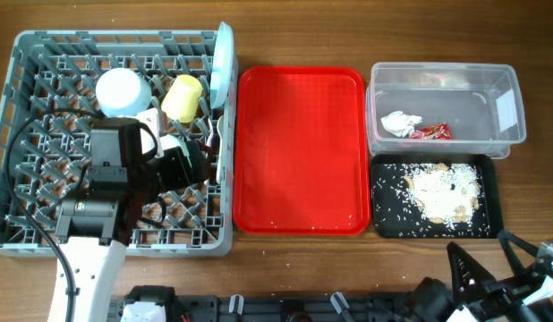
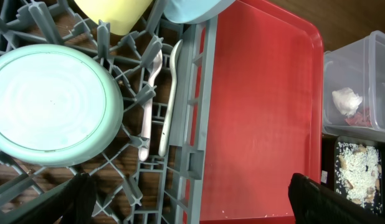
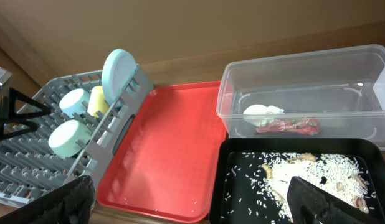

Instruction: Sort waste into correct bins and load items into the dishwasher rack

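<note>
The grey dishwasher rack (image 1: 17, 134) holds an upright light blue plate (image 1: 223, 67), a yellow cup (image 1: 182, 97) and a pale blue bowl (image 1: 123, 91). My left gripper (image 1: 194, 156) hovers over the rack's right side, open and empty. In its wrist view, an upturned bowl (image 2: 52, 102), a white fork (image 2: 149, 93) and a spoon (image 2: 171, 93) lie in the rack. The clear tub (image 1: 442, 80) contains a white napkin (image 1: 400, 123) and a red wrapper (image 1: 430, 132). Rice scraps (image 1: 442, 192) lie in the black tray (image 1: 384, 224). My right gripper (image 1: 489, 255) is open near the table's front right.
A flat red tray (image 1: 299, 148) lies between the rack and the bins, with a few rice grains (image 3: 180, 204) near its front edge. Bare wooden table (image 1: 348, 268) runs along the front.
</note>
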You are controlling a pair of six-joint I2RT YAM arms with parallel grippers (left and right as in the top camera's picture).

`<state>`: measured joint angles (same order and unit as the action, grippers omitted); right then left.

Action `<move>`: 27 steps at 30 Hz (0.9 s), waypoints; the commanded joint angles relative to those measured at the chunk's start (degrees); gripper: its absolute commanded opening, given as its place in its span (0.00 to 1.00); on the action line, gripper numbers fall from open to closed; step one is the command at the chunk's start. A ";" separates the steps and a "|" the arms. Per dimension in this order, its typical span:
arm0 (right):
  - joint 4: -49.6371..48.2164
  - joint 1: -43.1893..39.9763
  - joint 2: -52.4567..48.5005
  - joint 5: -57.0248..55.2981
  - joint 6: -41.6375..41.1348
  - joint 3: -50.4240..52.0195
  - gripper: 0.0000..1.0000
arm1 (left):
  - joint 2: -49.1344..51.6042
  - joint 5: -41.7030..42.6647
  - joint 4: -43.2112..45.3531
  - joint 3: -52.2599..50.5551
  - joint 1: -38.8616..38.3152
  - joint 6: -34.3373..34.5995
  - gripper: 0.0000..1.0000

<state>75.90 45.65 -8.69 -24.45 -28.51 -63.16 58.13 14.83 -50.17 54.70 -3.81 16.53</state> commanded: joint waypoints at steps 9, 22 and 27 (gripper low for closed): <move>-46.71 -17.68 0.42 30.58 56.63 11.52 1.00 | 0.13 -0.35 -0.07 0.26 -0.31 -1.33 1.00; -81.53 -28.39 8.55 41.24 47.58 48.70 1.00 | 0.13 -0.35 -0.07 0.26 -0.31 -1.33 1.00; -88.94 -28.39 8.48 40.79 47.60 58.77 1.00 | 0.13 -0.35 -0.07 0.26 -0.31 -1.33 1.00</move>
<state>-11.27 17.56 -1.10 15.46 20.43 -8.23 58.19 14.81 -50.22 54.70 -3.81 16.53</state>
